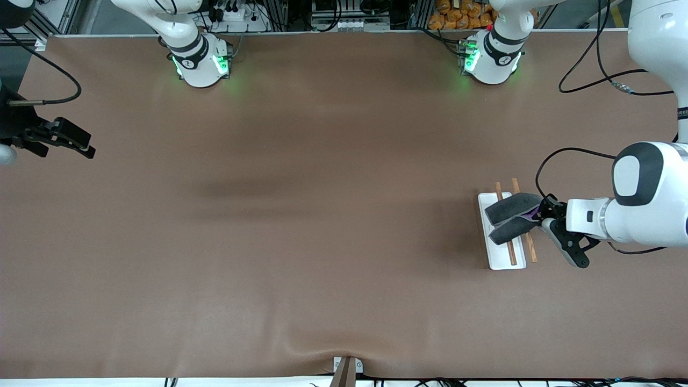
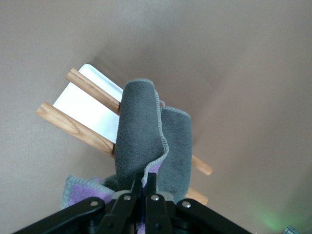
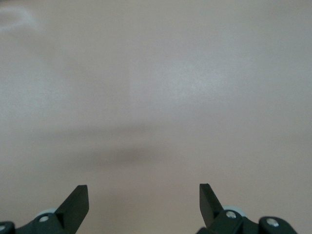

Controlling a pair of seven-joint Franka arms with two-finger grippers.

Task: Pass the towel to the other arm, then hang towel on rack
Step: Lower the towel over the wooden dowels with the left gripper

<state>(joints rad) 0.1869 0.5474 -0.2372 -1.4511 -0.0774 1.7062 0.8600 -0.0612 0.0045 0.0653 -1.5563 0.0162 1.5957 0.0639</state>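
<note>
Pinching the towel (image 1: 510, 215) over the rack (image 1: 497, 258), the left gripper (image 1: 543, 215) is clamped tight. The right gripper (image 1: 67, 141) waits spread wide, holding nothing, over bare table (image 1: 301, 215) at its own end.

One towel (image 1: 510, 216), dark grey with a purple underside, lay draped across the rack (image 1: 497, 257). One rack was present, comprising one flat white base and two parallel wooden rods (image 2: 87, 87). Two grippers were counted: the left gripper (image 2: 139, 187), directly over the rack, with its two fingers pinched together on the towel's edge; and the right gripper (image 3: 144, 202), well apart from the rack at the right arm's end of the table (image 1: 301, 215), with its two fingers spread.
</note>
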